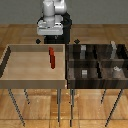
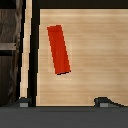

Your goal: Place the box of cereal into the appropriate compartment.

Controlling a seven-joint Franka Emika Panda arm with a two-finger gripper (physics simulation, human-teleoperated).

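Note:
The box of cereal (image 1: pixel 51 57) is a thin red box standing upright in the light wooden tray (image 1: pixel 20 65), near its side closest to the dark bin. In the wrist view the box (image 2: pixel 59 49) shows from above on the tray floor. My gripper (image 2: pixel 62 103) hangs above the tray, well over the box, and is open and empty. Its two fingertips (image 2: pixel 22 103) stand wide apart. In the exterior view the gripper (image 1: pixel 50 31) is above the tray's far edge, under the white arm.
A dark wooden bin (image 1: pixel 97 62) with several compartments stands on the exterior view's right of the tray. It holds small grey blocks (image 1: pixel 84 73). Its edge also shows in the wrist view (image 2: pixel 10 50). Both containers stand on thin metal legs.

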